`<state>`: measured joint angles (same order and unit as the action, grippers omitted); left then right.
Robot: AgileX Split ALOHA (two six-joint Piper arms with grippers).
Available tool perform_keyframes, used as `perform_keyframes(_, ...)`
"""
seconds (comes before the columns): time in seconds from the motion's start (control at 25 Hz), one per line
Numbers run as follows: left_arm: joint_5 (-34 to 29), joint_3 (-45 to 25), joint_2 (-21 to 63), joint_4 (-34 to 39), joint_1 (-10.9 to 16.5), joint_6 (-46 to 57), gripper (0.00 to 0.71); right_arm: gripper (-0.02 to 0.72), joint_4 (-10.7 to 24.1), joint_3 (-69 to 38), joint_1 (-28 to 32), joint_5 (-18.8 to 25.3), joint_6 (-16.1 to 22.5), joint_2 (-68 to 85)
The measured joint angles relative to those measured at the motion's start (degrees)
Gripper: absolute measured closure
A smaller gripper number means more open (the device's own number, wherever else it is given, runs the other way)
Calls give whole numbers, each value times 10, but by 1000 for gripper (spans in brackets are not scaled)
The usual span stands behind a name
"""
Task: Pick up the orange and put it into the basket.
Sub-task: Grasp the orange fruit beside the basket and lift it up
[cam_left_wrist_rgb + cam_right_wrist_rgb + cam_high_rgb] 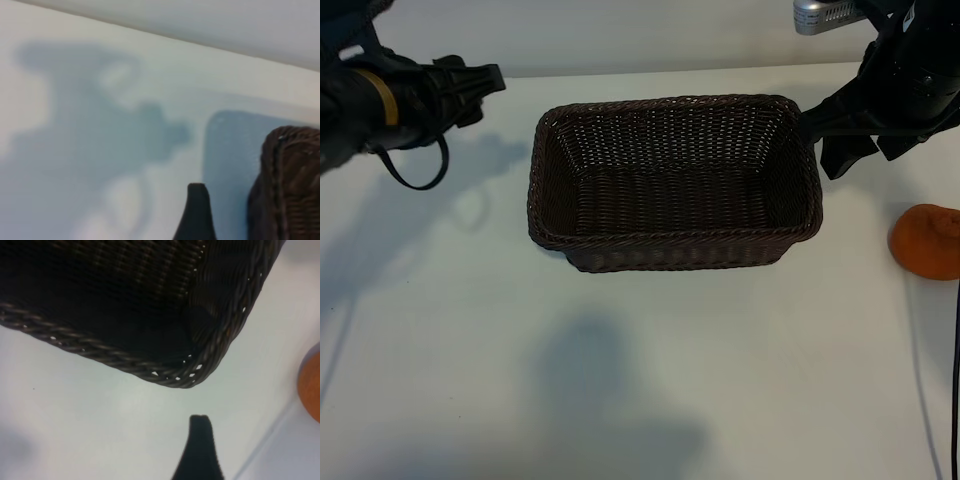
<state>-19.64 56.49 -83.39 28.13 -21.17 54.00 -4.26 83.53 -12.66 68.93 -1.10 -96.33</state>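
The orange [925, 240] lies on the white table at the far right edge, to the right of the basket and apart from it; its edge also shows in the right wrist view [311, 390]. The dark brown wicker basket [670, 240] stands mid-table with nothing inside. My right gripper [820, 148] hangs open and empty beside the basket's back right corner [200, 365], with one black finger [200, 445] in its wrist view. My left gripper [488, 97] hovers open and empty at the back left, short of the basket's corner [290, 185]; one finger [197, 212] shows.
A black cable [956, 380] runs down the table's right edge below the orange. A cable loop [415, 165] hangs under the left arm. A silver fitting [825, 15] sits above the right arm. Bare white table [640, 380] lies in front of the basket.
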Motion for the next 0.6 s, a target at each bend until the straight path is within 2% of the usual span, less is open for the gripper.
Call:
perform_keyframes(0.2,-111,66,1,-102,0,-171,112,155,0,0,0,0,0,0)
perform_keyframes(0.28,-149,98,2,-118,0,-214,114,155,0,0,0,0,0,0)
perform_keyframes(0.48,-259,164,13,-105,0,-266,114,155,0,0,0,1,0,0)
perform_keyframes(0.6,-297,180,30,-86,0,-277,114,155,0,0,0,3,0,0)
